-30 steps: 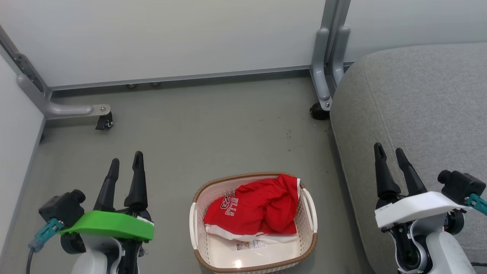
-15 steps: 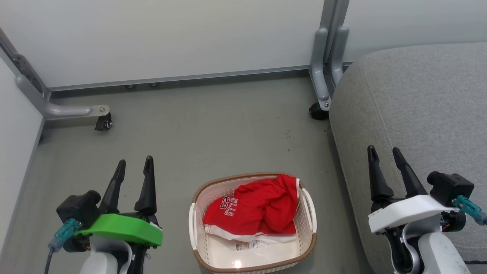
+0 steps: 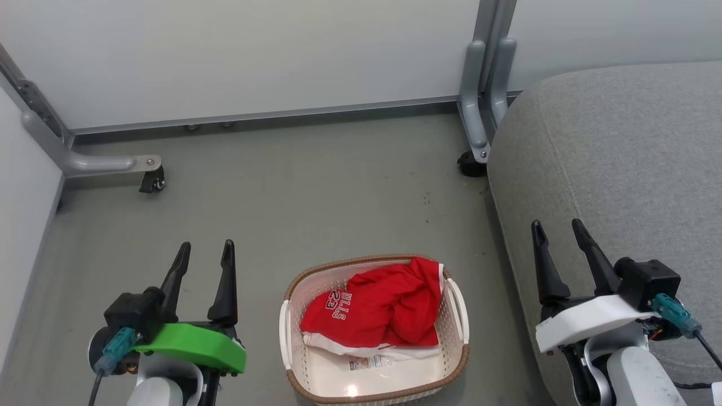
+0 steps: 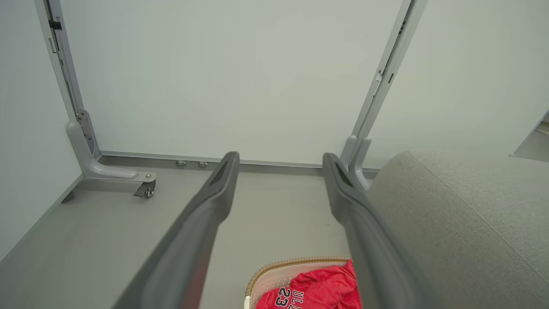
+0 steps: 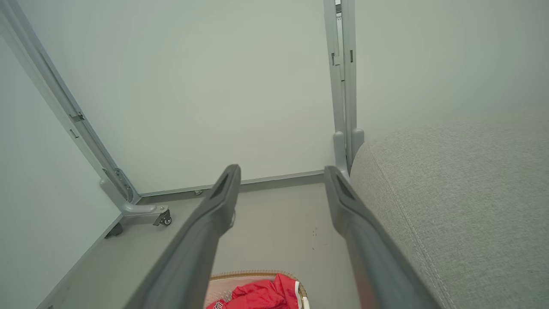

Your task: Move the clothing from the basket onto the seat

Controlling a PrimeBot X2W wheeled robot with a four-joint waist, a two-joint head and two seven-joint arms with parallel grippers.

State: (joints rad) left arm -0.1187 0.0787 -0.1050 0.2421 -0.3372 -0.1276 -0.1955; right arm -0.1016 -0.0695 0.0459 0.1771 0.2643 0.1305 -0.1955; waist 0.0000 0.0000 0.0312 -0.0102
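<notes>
the red jersey [image 3: 378, 307] is seen crumpled inside the basket [image 3: 333, 375], which is set on the grey floor [image 3: 316, 186] just beside the sofa seat [image 3: 620, 152]. white "23" lettering is shown on the fabric, and a paper label [image 3: 369, 362] is partly covered by it. the left gripper [image 3: 206, 244] is held left of the basket, jaws spread wide and empty. the right gripper [image 3: 556, 222] is held over the seat's near edge, jaws likewise parted, nothing gripped.
</notes>
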